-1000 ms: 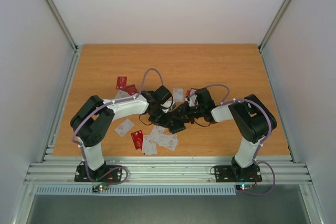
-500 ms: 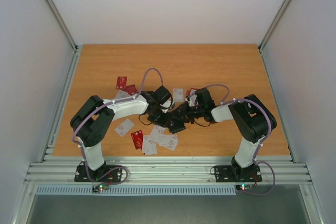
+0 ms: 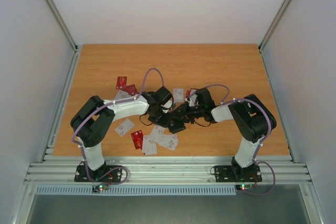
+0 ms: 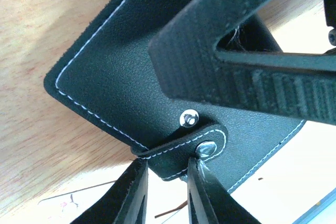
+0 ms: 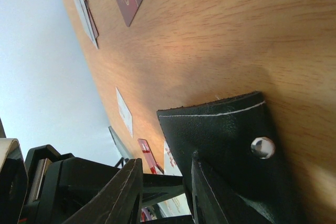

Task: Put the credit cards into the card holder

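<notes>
On table centre: holder, limp leather; left end effector pinches snap tab, right end effector grips edge.

Orange-brown wood-grain rectangular table carried thin rectangular credit cards, scattered flat: two red cards mid-left, one white card near centre, a white-and-red cluster by the near edge.
</notes>
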Robot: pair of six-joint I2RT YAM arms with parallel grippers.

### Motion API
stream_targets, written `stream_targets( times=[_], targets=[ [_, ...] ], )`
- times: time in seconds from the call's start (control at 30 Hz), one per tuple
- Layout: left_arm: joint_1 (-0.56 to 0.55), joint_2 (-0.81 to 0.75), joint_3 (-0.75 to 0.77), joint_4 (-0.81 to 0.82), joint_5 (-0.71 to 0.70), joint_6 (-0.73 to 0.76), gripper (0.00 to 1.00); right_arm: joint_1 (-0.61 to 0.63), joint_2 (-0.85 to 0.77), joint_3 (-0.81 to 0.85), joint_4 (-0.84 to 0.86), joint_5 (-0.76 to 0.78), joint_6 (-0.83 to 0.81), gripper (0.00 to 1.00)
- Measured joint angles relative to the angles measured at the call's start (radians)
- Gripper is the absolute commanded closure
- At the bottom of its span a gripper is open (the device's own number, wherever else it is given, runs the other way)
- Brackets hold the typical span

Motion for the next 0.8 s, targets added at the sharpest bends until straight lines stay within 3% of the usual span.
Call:
stream_targets(
  times=[0.6,0.8],
  targets=[
    [-0.04,-0.012,-0.037,0.086,-0.045,-0.043,0.75,-0.018,0.001,-0.009,0.002,-0.014,-0.034,0.72],
    [-0.053,-0.059,-0.105,0.151,-0.069,-0.045,0.61,-0.021,0.001,-0.009,-0.013,-0.022,-0.062,0.73]
  ],
)
